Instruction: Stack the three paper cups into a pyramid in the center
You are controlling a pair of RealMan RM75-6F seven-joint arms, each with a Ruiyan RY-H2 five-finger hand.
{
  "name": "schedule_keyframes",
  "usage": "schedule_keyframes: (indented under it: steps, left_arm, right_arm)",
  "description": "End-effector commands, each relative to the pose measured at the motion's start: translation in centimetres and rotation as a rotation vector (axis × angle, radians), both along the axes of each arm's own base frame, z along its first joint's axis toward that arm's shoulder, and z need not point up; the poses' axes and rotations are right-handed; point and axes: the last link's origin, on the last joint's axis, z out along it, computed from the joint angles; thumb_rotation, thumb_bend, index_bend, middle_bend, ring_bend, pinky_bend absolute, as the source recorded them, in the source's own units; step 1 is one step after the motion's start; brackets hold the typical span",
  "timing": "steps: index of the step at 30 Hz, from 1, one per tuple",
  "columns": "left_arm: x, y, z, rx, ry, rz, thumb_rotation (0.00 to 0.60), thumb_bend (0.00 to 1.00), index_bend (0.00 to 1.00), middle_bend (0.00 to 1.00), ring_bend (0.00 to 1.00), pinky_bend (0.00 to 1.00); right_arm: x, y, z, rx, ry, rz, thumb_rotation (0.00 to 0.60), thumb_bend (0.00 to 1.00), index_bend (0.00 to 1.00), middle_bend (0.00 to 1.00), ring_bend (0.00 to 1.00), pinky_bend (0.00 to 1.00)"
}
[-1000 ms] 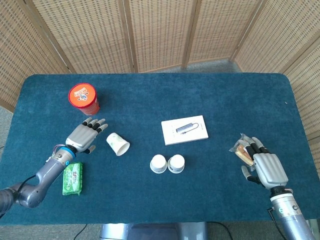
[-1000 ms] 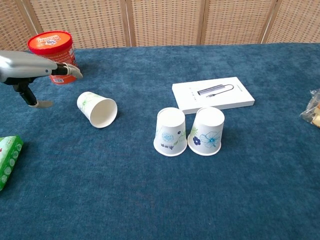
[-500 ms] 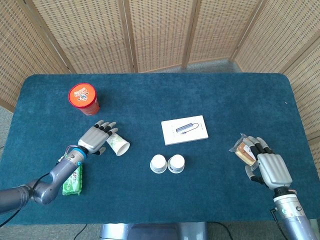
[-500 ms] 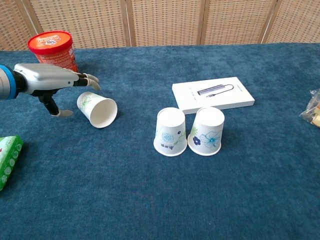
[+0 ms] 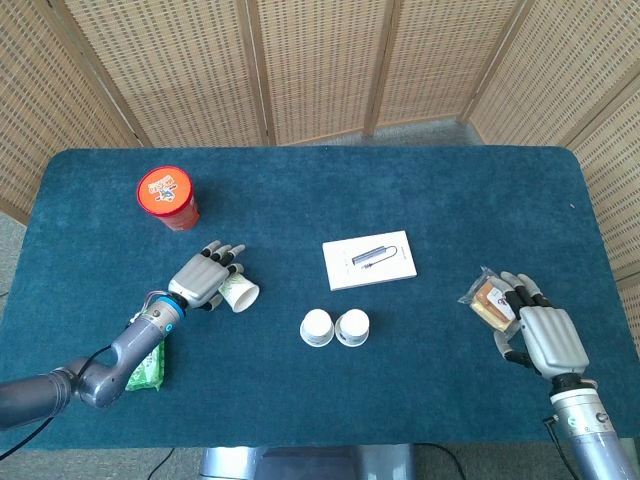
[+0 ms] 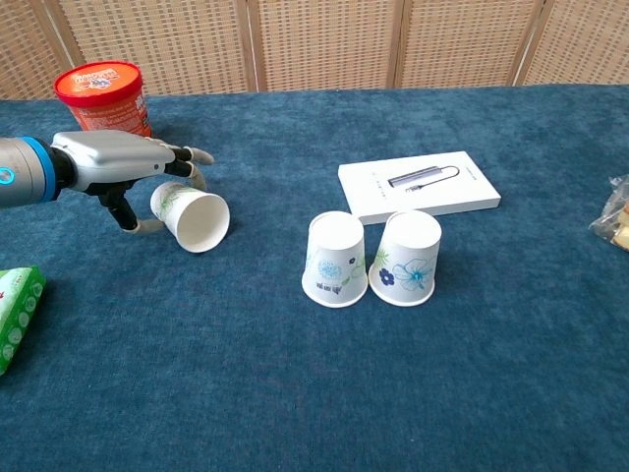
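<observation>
Two paper cups stand upside down, side by side and touching, at the table's centre; the head view shows them from above. A third paper cup lies on its side to their left, mouth toward the front. My left hand reaches over its closed end, fingers stretched above it and thumb low beside it; I cannot tell if it touches. My right hand hovers open at the front right, holding nothing.
A red tub stands at the back left behind my left hand. A flat white box lies just behind the two cups. A green packet sits under my left forearm. A snack packet lies below my right hand's fingertips.
My left hand has moved right, from beside the red tub to over the lying cup, thumb now beside it. The cup has not moved. My right hand moved slightly right.
</observation>
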Motion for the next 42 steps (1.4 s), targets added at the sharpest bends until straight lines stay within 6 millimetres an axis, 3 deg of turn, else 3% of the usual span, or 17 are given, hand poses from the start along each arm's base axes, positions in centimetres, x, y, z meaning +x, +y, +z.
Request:
schedule_keyframes:
  steps: [1, 9, 16, 20, 31, 42]
  left_arm:
    - [0.0, 0.1, 0.0, 0.027, -0.023, -0.016, 0.600, 0.45, 0.35, 0.00, 0.00, 0.07]
    - [-0.3, 0.3, 1.2, 0.075, 0.007, -0.065, 0.600, 0.45, 0.40, 0.00, 0.00, 0.13]
    - [1.5, 0.1, 4.5, 0.181, 0.219, -0.326, 0.600, 0.45, 0.37, 0.00, 0.00, 0.11]
    - [2.5, -0.4, 5.3, 0.219, 0.340, -0.450, 0.600, 0.45, 0.37, 0.00, 0.00, 0.09]
    - [3.4, -2.1, 3.8, 0.264, 0.681, -0.704, 0.600, 0.45, 0.35, 0.00, 0.00, 0.08]
    - [2.7, -4.0, 1.5, 0.309, 0.926, -0.806, 0.600, 0.45, 0.36, 0.00, 0.00, 0.08]
  right_arm:
    - [0.0, 0.0, 0.1, -0.003, -0.003, 0.000, 0.600, 0.48, 0.11, 0.09, 0.00, 0.31]
    - [0.0, 0.1, 0.1, -0.006, -0.007, 0.001, 0.600, 0.48, 0.11, 0.09, 0.00, 0.32]
    - [0.0, 0.0, 0.1, -0.005, -0.018, 0.008, 0.600, 0.48, 0.11, 0.09, 0.00, 0.32]
    - [0.0, 0.1, 0.0, -0.001, -0.024, 0.014, 0.600, 0.48, 0.11, 0.09, 0.00, 0.32]
    - [-0.4, 0.4, 0.4, -0.006, -0.040, 0.018, 0.600, 0.48, 0.10, 0.09, 0.00, 0.31]
    - [-0.8, 0.5, 0.5, -0.003, -0.052, 0.017, 0.600, 0.48, 0.10, 0.09, 0.00, 0.32]
